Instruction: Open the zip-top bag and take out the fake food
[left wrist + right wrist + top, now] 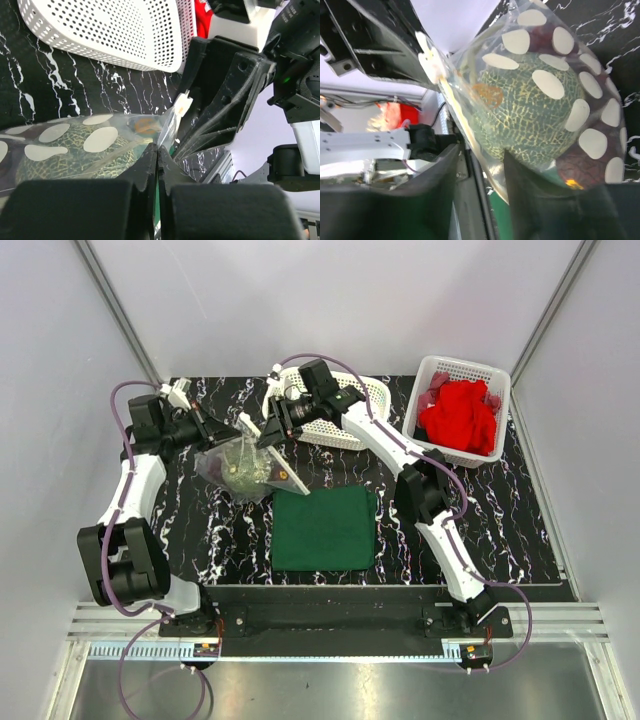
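Clear crinkly plastic dotted with white ovals: that's the zip-top bag (240, 468), strung up between the two arms over the far left part of the black marbled table (500, 530). Inside it, a mottled green ball (530, 115) fills most of the pouch, and dark red clusters (580, 165) press against the film beside it. All of it sits sealed inside the plastic.

Left tool (157, 150): fingers pressed tight together, pinching the thin top edge of the bag. Right tool (481, 155): fingers apart, with the bag's rim running through the gap and a white slider tab showing just beyond. The two tools nearly face each other across the bag's mouth.

Moving outward, the bag's lower corner sits just by the far left corner of the flat green cloth (325, 528). Behind the right wrist, a white lattice basket (335, 410) stands upright. Well off to the far right, a second white basket (462, 370) holds a bright red cloth (460, 420).
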